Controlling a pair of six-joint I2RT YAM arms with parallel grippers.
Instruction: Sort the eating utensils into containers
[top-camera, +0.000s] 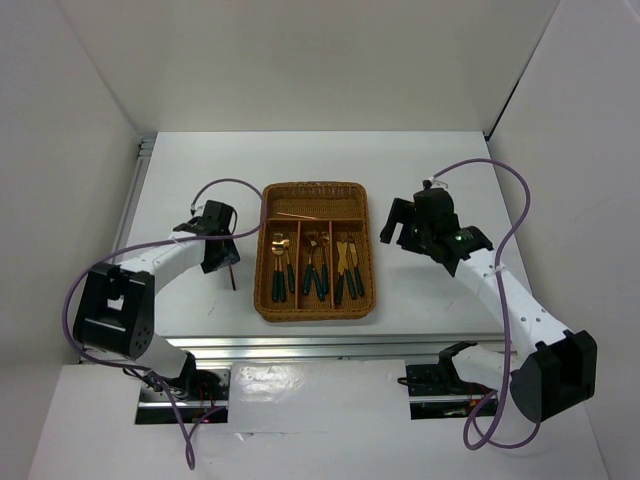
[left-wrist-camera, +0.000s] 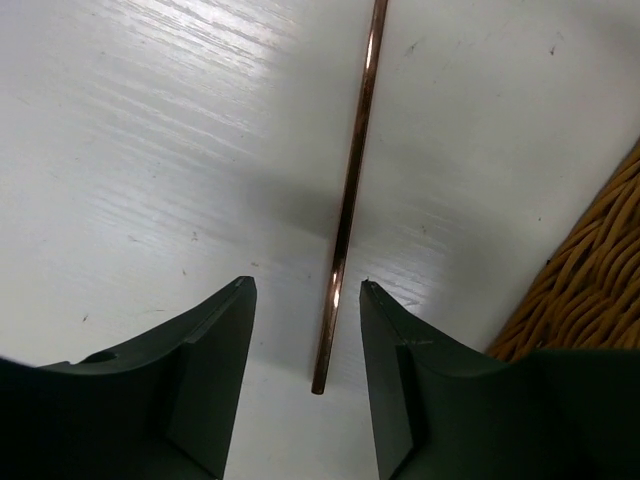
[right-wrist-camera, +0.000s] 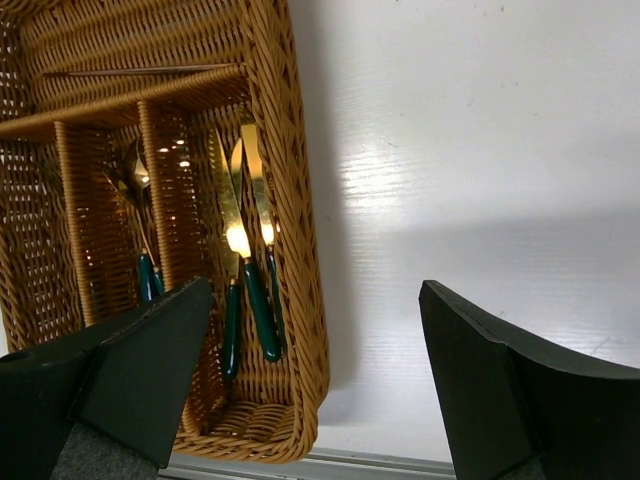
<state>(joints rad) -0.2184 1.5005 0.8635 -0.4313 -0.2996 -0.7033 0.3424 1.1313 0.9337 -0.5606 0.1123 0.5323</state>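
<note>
The brown wicker tray (top-camera: 315, 312) lies at the table's middle. Its three long slots hold spoons (top-camera: 280, 262), forks (top-camera: 317, 262) and knives (top-camera: 348, 268), all with green handles and gold heads. One copper chopstick (top-camera: 300, 213) lies in the crosswise slot. Another chopstick (left-wrist-camera: 350, 190) lies on the table left of the tray. My left gripper (left-wrist-camera: 308, 292) is open just above it, with the chopstick's near end between the fingers. In the top view this gripper (top-camera: 224, 260) is left of the tray. My right gripper (right-wrist-camera: 315, 288) is open and empty, right of the tray beside the knives (right-wrist-camera: 240, 250).
The tray's woven wall (left-wrist-camera: 590, 290) is close on the right of my left gripper. The table's near edge has a metal rail (top-camera: 300, 345). White walls enclose the table on the back and both sides.
</note>
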